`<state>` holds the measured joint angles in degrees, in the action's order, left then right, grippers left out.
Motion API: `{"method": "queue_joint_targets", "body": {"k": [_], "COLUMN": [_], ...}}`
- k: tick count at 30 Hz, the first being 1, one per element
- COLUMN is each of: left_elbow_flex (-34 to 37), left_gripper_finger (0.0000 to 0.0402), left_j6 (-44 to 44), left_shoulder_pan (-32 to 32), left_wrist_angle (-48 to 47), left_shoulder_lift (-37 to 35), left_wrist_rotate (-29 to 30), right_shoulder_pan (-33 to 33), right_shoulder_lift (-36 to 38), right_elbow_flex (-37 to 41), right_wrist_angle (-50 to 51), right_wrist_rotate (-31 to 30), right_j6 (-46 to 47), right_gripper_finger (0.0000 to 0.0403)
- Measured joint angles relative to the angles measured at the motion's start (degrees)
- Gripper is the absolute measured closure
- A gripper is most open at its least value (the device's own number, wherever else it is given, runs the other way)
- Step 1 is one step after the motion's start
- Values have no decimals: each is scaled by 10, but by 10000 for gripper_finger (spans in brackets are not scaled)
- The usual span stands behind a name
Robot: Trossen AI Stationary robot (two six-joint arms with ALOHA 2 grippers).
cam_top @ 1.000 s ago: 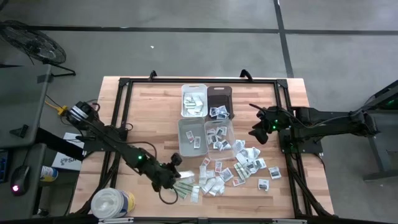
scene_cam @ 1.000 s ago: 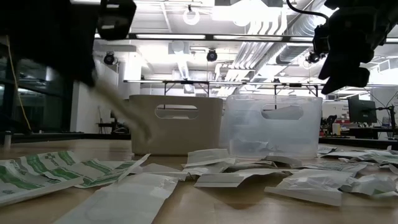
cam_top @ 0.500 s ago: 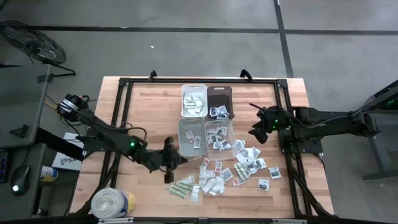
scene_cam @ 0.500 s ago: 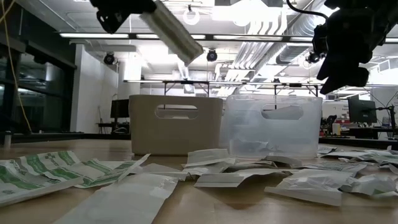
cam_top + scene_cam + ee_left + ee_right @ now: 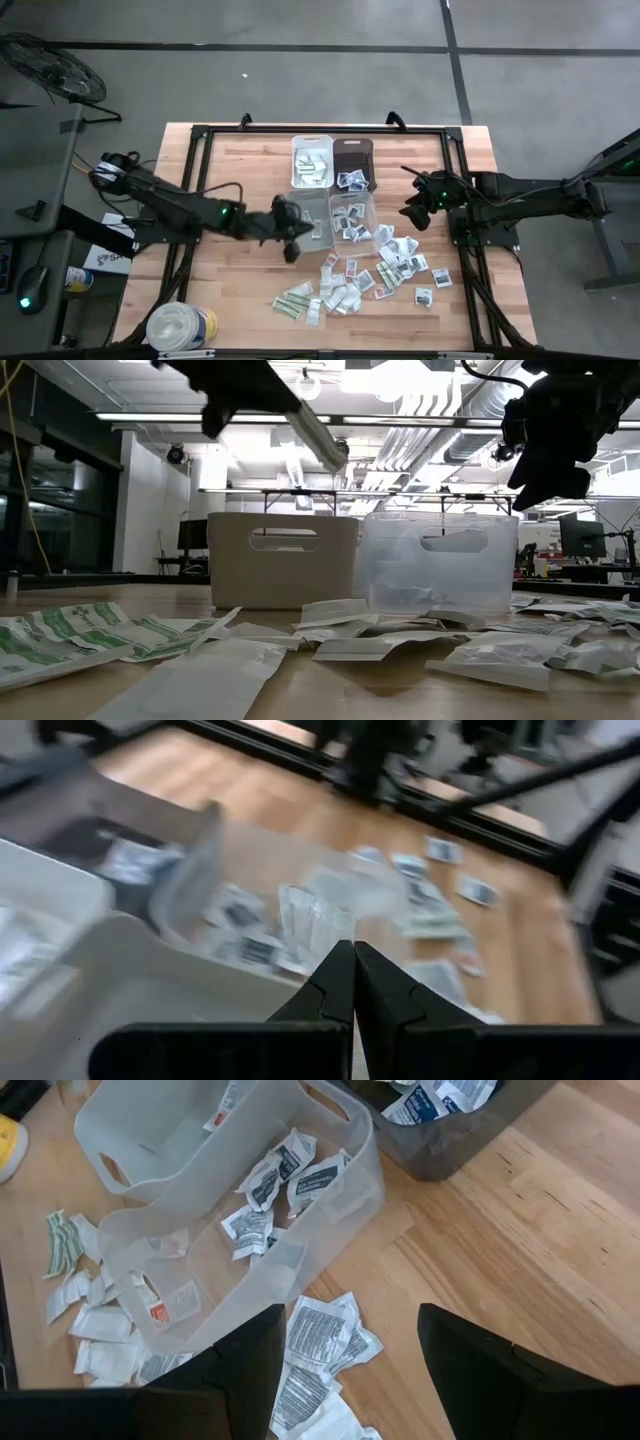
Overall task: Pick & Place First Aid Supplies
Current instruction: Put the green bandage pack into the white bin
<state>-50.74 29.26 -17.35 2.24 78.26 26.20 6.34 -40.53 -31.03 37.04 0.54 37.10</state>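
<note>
Dozens of small flat white paper packets (image 5: 380,275) scattered on wooden table (image 5: 230,170), near and below left end effector (image 5: 293,245), fingers shut, holding a white packet, above clear plastic bin (image 5: 297,220). Right end effector (image 5: 412,215) partly open, empty, hovering beside pile. Right wrist view reveals packets inside clear bin (image 5: 330,1190).
</note>
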Motion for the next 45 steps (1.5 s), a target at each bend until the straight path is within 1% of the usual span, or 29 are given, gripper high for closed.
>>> {"method": "queue_joint_targets", "body": {"k": [7, 9, 18, 23, 26, 28, 33, 36, 40, 45], "left_elbow_flex": [0, 0, 0, 1, -1, 0, 0, 0, 0, 0], "left_gripper_finger": [401, 401, 401, 401, 401, 401, 401, 401, 401, 401], "left_j6": [-19, -23, -18, -16, -15, -7, 28, 36, 56, 77], "left_shoulder_pan": [99, 128, 255, 325, 359, 381, 422, 437, 445, 449], "left_wrist_angle": [-3, -5, -47, -64, -47, -54, -47, -16, 46, 51], "left_shoulder_lift": [0, 0, 6, 20, 26, 32, 64, 89, 111, 134], "left_wrist_rotate": [2, -6, -94, -159, -189, -213, -272, -290, -297, -292], "right_shoulder_pan": [0, 0, 0, 0, 0, 0, 0, 0, 0, 0], "right_shoulder_lift": [0, 0, 0, 0, 0, 0, 0, 0, 0, 0], "right_elbow_flex": [0, 0, 0, 0, 0, 0, 0, 0, 0, 0], "right_wrist_angle": [0, 0, 0, 0, 0, -1, -1, -3, -3, -2], "right_wrist_rotate": [0, -1, -1, -1, -3, -6, -11, -11, -11, -11], "right_j6": [-1, -7, -16, -25, -27, -29, -32, -40, -41, -41], "right_gripper_finger": [181, 181, 181, 181, 181, 181, 181, 181, 181, 181]}}
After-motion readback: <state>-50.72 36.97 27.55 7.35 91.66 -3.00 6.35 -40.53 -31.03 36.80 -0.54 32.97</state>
